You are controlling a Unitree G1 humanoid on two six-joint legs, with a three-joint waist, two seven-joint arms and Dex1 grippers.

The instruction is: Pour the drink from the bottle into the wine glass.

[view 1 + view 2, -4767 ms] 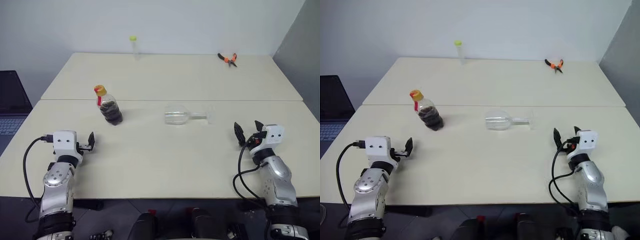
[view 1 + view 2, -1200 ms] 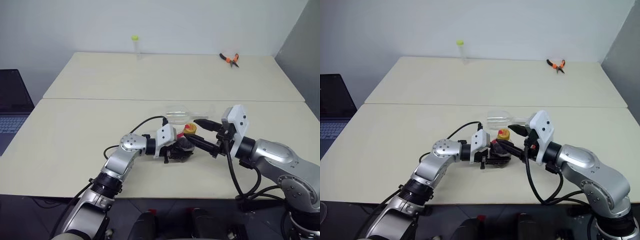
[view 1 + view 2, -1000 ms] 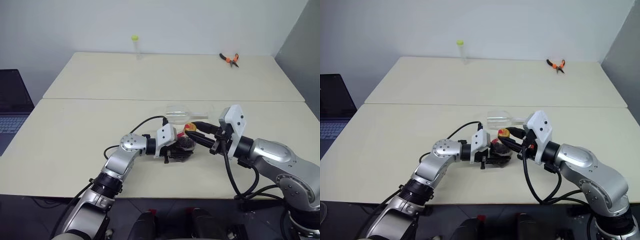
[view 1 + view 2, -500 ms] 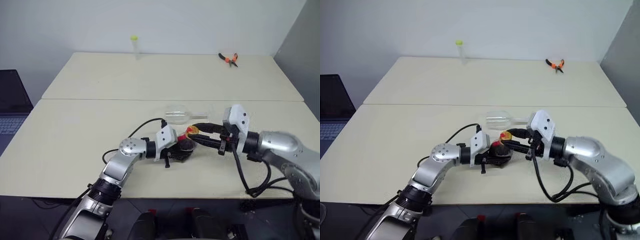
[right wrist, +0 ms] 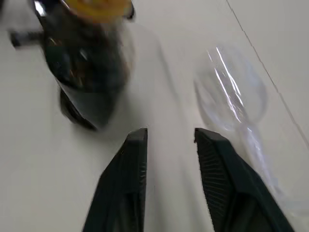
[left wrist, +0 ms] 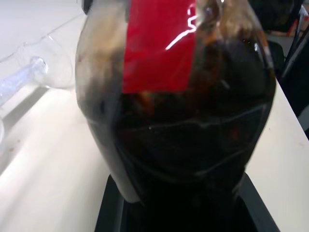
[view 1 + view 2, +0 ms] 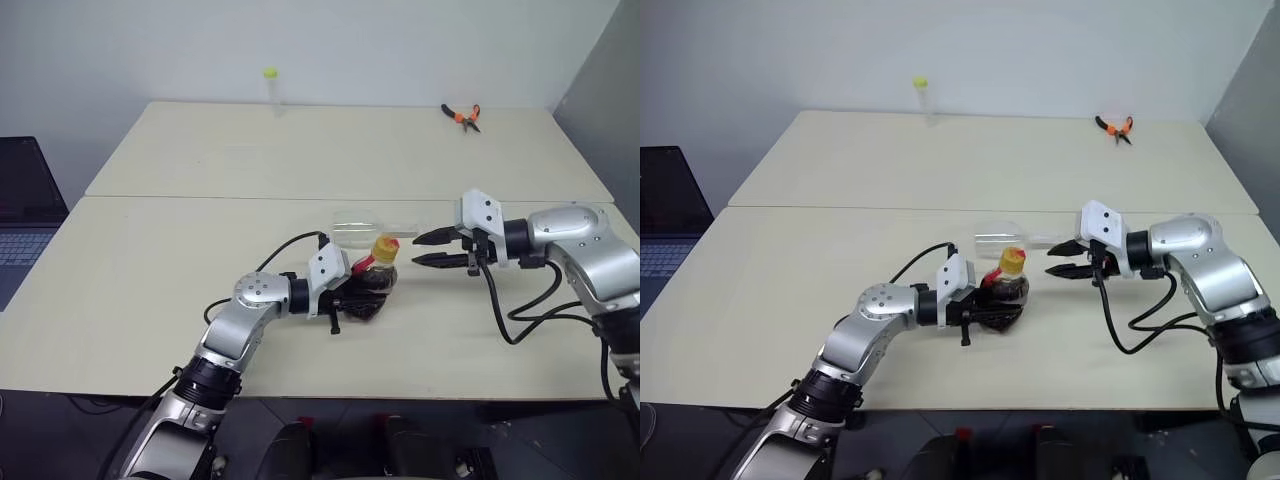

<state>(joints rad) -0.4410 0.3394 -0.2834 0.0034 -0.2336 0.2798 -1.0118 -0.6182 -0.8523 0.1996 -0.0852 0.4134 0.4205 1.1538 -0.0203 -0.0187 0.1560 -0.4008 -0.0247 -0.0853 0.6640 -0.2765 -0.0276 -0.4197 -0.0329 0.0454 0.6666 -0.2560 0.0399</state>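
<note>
Left eye view showed the left gripper [image 7: 352, 297] clamped round the dark lower body of the small squat clear plastic bottle with red label and yellow cap [image 7: 374, 283], near the front middle of the pale beige table [image 7: 150, 270]. The bottle leaned a little, cap on, its almost black cola-like drink [image 6: 193, 145] filling the lower half. Just behind it the clear stemmed wine glass [image 7: 358, 226] lay on its side, bowl toward the bottle, stem pointing to the robot's right. The right gripper [image 7: 432, 250] hovered beside the cap with its black fingers [image 5: 133, 159] parted and nothing between them.

Two hazards stood out. Nothing could be poured while the cap sat on and the glass lay flat; tipping the bottle now would achieve nothing, and tipping it uncapped would send cola across the table. The glass also looked ready to roll or slide if nudged on bowl or stem, and a hard pinch on the thin stem might snap it. The left grip sat low, so the bottle might twist during uncapping.
</note>
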